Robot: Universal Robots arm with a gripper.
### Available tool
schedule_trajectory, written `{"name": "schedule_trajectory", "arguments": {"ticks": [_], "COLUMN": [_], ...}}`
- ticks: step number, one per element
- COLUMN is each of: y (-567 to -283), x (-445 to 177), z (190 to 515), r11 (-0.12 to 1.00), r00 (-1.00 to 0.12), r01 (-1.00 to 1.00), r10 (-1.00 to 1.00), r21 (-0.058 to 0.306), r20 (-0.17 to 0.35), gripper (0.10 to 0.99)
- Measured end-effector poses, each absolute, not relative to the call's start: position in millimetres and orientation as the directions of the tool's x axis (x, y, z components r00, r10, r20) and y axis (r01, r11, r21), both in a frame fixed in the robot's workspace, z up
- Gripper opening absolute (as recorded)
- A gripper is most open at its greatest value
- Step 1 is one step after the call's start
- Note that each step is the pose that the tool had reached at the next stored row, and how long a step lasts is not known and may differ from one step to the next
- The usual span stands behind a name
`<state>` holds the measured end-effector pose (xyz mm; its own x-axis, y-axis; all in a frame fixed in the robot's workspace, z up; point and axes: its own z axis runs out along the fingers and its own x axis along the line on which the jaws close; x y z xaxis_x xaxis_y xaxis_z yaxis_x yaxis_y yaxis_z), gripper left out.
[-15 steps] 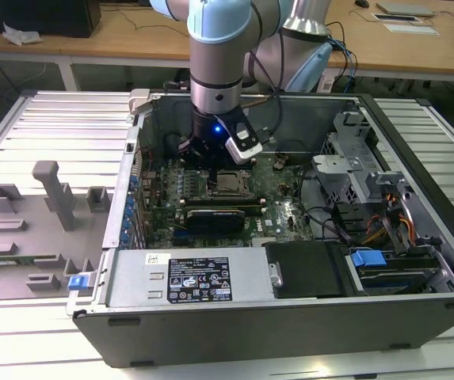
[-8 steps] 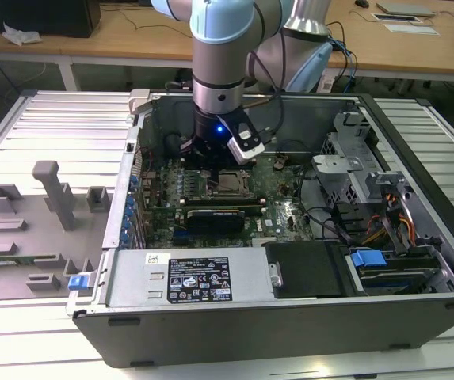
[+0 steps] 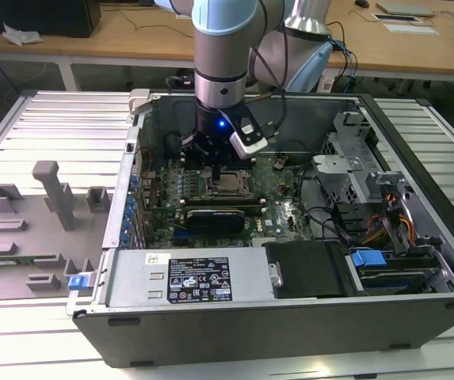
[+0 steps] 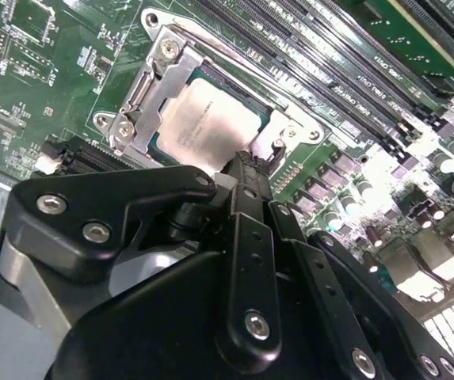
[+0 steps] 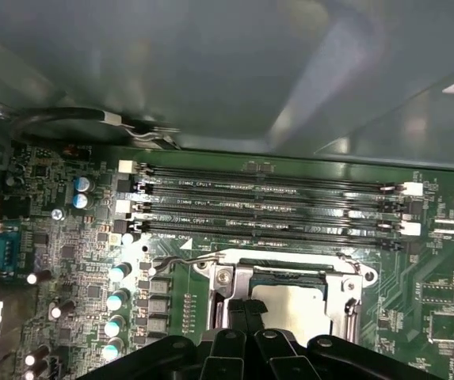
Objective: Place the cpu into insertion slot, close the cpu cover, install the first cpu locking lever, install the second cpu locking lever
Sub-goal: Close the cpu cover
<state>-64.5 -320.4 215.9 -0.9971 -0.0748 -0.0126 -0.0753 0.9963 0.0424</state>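
case [image 3: 290,324]: insertion slot [image 4: 157,144] at 10 o'clock, exterior view | slot: cpu [image 4: 211,119] under lowered cpu cover [image 4: 151,87] | gripper [image 4: 246,168] closed at cover edge

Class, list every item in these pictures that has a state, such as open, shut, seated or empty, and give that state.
cpu: seated in the insertion slot.
cpu cover: closed down around the cpu.
gripper: shut, tip at the cover's edge.
memory slots: empty.
computer case: open, side off.

A ribbed silver metal tabletop [image 3: 44,127] fills the foreground; pale wooden desks [image 3: 123,36] on white legs stand behind
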Motion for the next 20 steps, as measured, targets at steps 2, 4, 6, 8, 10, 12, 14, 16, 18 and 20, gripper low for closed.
{"name": "schedule_trajectory", "arguments": {"ticks": [2,4,6,8,10,12,14,16,18,20], "y": [-320,-320,-321,-323,-325,-328,-331,-333,-334,-333], "x": [-64,-64,-64,-62,-59,-56,-53,-50,-44,-44], "z": [217,217,218,217,217,217,217,217,217,217], "r11": [0.996,0.996,0.996,0.996,0.996,0.996,0.996,0.996,0.996,0.996], "r00": [-0.997,-0.997,-0.997,-0.997,-0.997,-0.997,-0.997,-0.997,-0.997,-0.997], "r01": [-0.075,-0.075,-0.075,-0.075,-0.075,-0.075,-0.075,-0.075,-0.075,-0.075], "r10": [-0.075,-0.075,-0.075,-0.075,-0.075,-0.075,-0.075,-0.075,-0.075,-0.074], "r21": [0.041,0.041,0.041,0.041,0.041,0.041,0.041,0.041,0.041,0.041], "r20": [-0.013,-0.013,-0.012,-0.012,-0.012,-0.012,-0.011,-0.011,-0.01,-0.01], "gripper": [0.106,0.106,0.106,0.106,0.106,0.106,0.106,0.106,0.106,0.106]}}
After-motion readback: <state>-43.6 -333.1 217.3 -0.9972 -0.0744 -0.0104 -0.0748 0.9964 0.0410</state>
